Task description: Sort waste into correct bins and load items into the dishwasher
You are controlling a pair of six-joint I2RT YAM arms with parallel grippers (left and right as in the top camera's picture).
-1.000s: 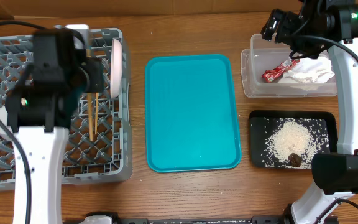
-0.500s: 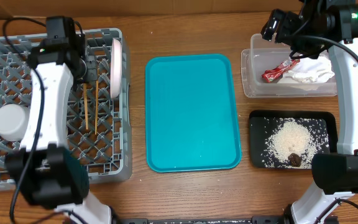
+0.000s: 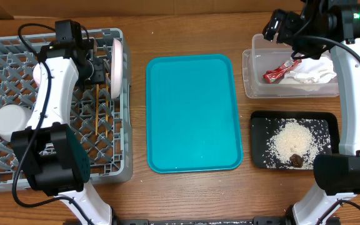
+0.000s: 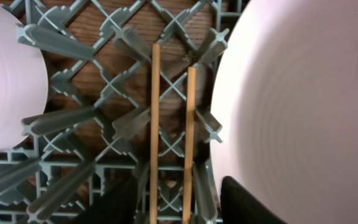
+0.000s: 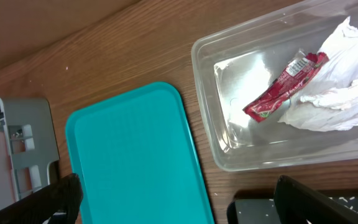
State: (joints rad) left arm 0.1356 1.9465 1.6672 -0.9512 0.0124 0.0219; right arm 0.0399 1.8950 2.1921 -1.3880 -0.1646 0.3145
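2 chopsticks (image 4: 155, 124) in rack (image 4: 73, 118), under L gripper (image 4: 182, 194)

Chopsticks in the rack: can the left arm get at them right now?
Probably yes. The left gripper hangs open over the chopsticks, which lie uncovered on the dish rack lattice; the upright white plate beside them may crowd one finger.

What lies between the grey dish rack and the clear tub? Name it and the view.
The teal tray lies flat on the wooden table between the dish rack and the clear tub. The overhead view shows this.
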